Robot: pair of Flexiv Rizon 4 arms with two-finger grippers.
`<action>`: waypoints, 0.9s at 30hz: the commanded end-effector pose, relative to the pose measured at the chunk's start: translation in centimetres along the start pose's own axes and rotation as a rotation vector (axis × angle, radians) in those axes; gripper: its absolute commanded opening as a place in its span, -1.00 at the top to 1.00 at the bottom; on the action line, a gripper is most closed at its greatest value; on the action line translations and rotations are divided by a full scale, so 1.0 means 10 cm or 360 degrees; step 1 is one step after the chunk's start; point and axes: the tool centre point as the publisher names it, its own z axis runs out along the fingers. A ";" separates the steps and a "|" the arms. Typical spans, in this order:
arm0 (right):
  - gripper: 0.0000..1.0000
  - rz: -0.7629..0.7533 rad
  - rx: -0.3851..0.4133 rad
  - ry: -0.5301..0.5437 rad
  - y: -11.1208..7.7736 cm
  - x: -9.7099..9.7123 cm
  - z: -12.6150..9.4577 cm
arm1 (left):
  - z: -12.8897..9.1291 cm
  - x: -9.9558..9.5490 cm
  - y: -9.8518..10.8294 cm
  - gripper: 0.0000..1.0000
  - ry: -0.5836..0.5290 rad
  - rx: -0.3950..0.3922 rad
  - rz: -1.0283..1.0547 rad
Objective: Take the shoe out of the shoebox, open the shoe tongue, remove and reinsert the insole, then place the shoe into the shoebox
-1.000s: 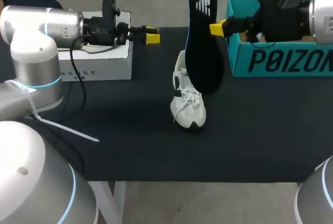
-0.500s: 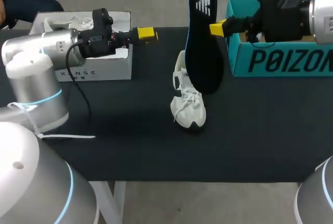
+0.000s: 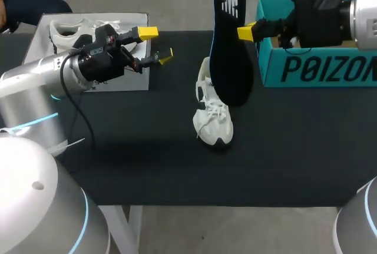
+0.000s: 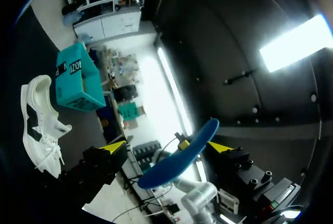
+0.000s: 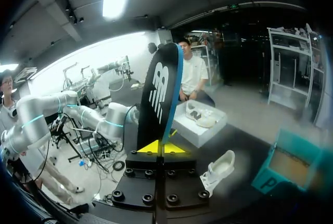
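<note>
Sneaker first: the white lace-up sneaker (image 3: 212, 115) stands on its sole on the black tabletop (image 3: 147, 160), outside both boxes, roughly midway between them, with its toe toward the near edge and its laces loose over the front. My right arm comes in from the right, and its claw (image 3: 246, 32) is clamped on the long edge of the dark navy foam insole with a white logo (image 3: 231, 42), yellow tips pressed to it from both sides. The right wrist view confirms this, with the two tips meeting on the insole's blue rim. The insole stands upright, logo end uppermost. From overhead its lower end overlaps the sneaker's heel, but the left wrist view shows the insole in the air, apart from the shoe. The open teal cardboard shoebox (image 3: 318, 65) sits at the far right of the table, just behind that claw; I cannot see into it. My left arm comes in from the left, its claw (image 3: 156, 44) hanging over the table beside the corner of a white cardboard box (image 3: 118, 80), fingers spread apart with nothing between them, pointing toward the insole. A second white shoe (image 3: 68, 30) lies inside that white box.
</note>
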 end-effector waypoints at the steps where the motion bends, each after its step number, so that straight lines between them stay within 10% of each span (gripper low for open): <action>1: 1.00 0.0001 0.0001 -0.0002 0.00 -0.01 0.03 | -0.06 0.02 -0.07 -1.00 -0.0002 -0.0116 -0.0082; 21: 1.00 0.0001 0.0001 -0.0002 0.00 -0.01 0.03 | -0.21 0.03 -0.19 -1.00 -0.0036 -0.0288 -0.0196; 27: 1.00 0.0001 0.0001 -0.0002 0.00 -0.01 0.03 | -0.16 -0.03 -0.21 -1.00 -0.0279 -0.0335 -0.0214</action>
